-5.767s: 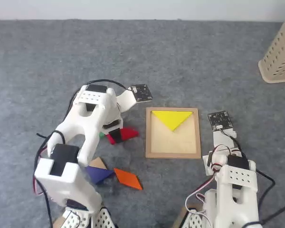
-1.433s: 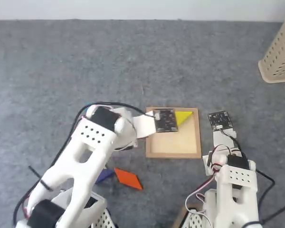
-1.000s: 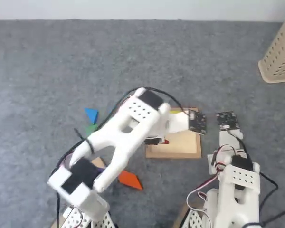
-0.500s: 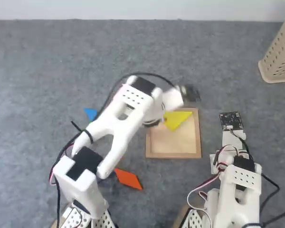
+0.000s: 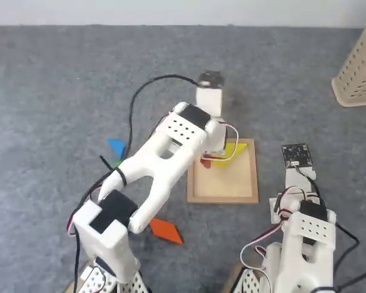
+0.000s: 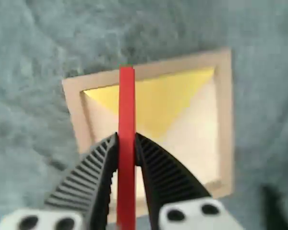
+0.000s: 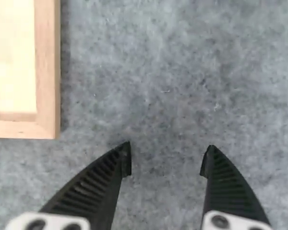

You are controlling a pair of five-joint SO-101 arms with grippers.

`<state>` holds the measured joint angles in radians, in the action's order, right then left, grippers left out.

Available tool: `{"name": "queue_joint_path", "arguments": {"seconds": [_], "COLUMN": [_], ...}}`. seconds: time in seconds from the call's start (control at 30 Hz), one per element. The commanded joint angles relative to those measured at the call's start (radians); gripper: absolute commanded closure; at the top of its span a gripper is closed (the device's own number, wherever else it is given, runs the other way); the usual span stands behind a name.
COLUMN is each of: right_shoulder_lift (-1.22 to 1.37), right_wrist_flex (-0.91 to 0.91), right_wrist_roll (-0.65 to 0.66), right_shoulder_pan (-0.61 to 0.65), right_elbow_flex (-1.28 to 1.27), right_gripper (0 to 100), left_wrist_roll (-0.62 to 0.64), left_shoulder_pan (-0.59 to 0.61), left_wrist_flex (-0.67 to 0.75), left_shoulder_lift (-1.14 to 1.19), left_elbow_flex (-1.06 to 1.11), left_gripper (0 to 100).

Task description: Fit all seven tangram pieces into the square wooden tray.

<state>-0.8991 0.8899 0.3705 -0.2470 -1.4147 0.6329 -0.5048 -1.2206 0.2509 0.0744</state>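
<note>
- Left claw [image 6: 126, 140]: closed on the red piece [image 6: 126, 103], with one ribbed finger on each flat face. The piece is held on edge, so its thin side faces the wrist camera.
- Red piece, position: above the wooden tray [image 6: 223, 124], in line with the yellow triangle [image 6: 163, 100]. Whether its lower edge touches the tray floor cannot be told from these angles.
- Yellow triangle: lies flat inside the tray, with its long side against one inner wall and its apex pointing toward the tray's middle. Around it the tray floor is bare wood.
- High view: the left arm [image 5: 171, 152] stretches across the counter [image 5: 61, 79] to the wooden tray [image 5: 254, 177]. The red piece [image 5: 205, 163] shows as a sliver under the wrist, beside the yellow triangle [image 5: 235, 148].
- Loose pieces on the counter, left of the tray: a blue piece [image 5: 116, 146] and, just beside it, a green piece [image 5: 115, 163] largely hidden by the arm. An orange piece [image 5: 166, 231] lies nearer the arm bases.
- Right claw [image 7: 166, 158]: open, fingers spread, over the counter just beside a corner of the wooden tray [image 7: 48, 96].
- Background: a perforated beige basket [image 5: 360, 61] at the far right edge of the counter, well apart from the tray.
</note>
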Motion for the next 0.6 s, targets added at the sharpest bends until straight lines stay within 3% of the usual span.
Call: {"name": "queue_joint_path", "arguments": {"seconds": [0.0, 0.13, 0.33, 0.57], "right_shoulder_lift": [0.007, 0.007, 0.007, 0.007], "right_wrist_flex": [-0.016, -0.016, -0.016, -0.016], "right_wrist_roll": [-0.005, -0.003, -0.003, -0.003], "right_shoulder_pan": [-0.005, -0.005, -0.005, -0.005], "right_elbow_flex": [0.005, 0.005, 0.005, 0.005], "right_gripper": [75.7, 75.7, 75.7, 75.7], "left_wrist_roll": [0.166, 0.169, 0.169, 0.167], "left_shoulder_pan": [0.0, 0.0, -0.006, 0.012], "left_wrist_flex": [0.068, 0.08, 0.048, 0.008], "left_shoulder_lift": [-0.012, -0.011, -0.011, -0.021], "left_elbow_flex": [-0.033, -0.033, -0.031, -0.036], "left_gripper": [99, 95, 75, 82]}}
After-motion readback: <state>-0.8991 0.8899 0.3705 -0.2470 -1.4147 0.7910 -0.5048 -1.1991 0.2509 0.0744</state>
